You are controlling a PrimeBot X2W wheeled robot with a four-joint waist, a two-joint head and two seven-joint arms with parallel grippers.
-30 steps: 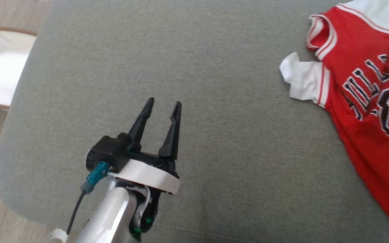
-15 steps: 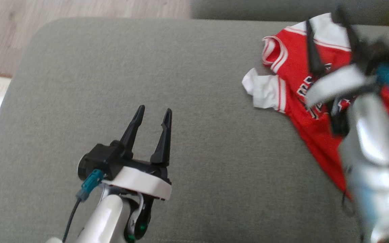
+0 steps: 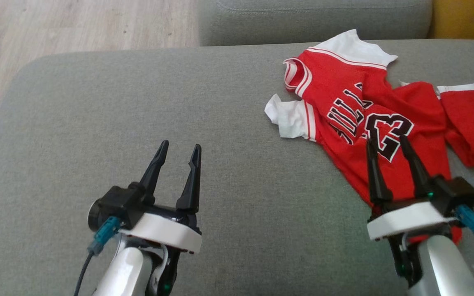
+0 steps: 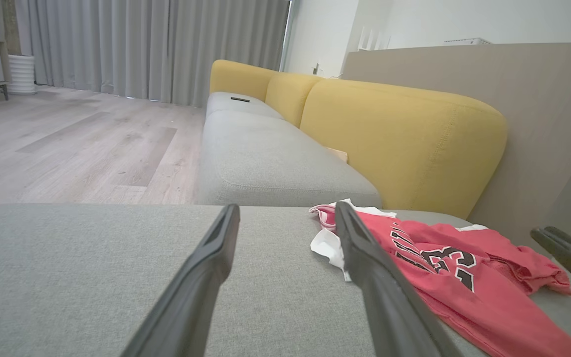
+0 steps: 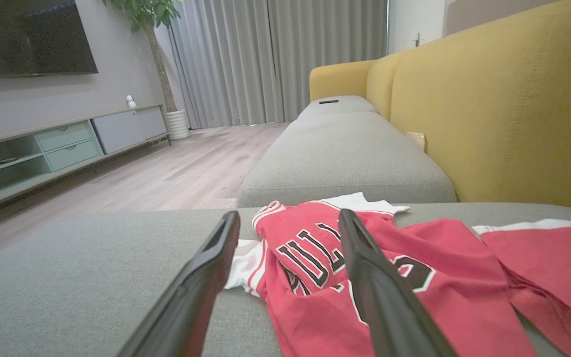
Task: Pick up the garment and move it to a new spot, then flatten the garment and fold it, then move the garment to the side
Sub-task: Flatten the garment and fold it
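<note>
Black fingers of my right hand [image 3: 386, 140] spread, holding nothing, poised over the near hem of the red garment [image 3: 344, 82]. My left hand [image 3: 181, 145] spread too, over the grey sofa cushion [image 3: 76, 123]. Garment lies crumpled on the cushion's right side.

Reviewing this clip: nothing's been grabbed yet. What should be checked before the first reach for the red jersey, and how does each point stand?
1. Left gripper open, empty: ok.
2. Right gripper open, empty: ok.
3. Red jersey in view on the grey cushion: ok.
4. Jersey lying flat: not ok, rumpled, white sleeve bunched.
5. Bare cushion to its left for a new spot: ok.
6. Right fingertips clear of the fabric: cannot tell.
</note>
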